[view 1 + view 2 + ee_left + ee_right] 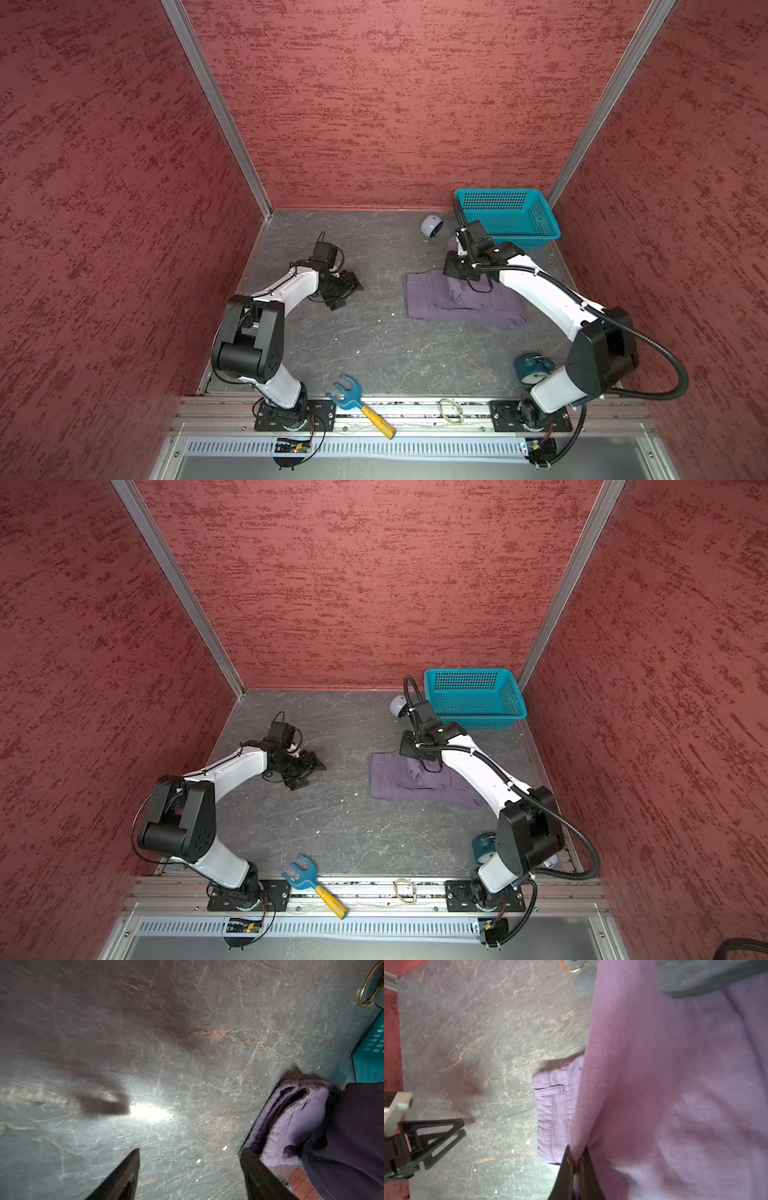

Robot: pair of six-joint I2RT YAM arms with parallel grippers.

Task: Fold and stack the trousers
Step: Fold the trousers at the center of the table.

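The trousers (432, 301) lie partly folded on the grey table (353, 345), on the robot's right side, near the teal basket (505, 216). The right gripper (576, 1153) has its fingers clamped on a raised fold of the cloth. The left gripper (347, 293) is empty, fingers apart, well away from them. The cloth looks soft and light, so I think it will sag; a thick seamed edge gives a better hold.

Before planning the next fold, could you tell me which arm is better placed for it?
Probably the right: the right gripper is shut on a fold of the trousers, while the left gripper hangs open above the table, apart from them.
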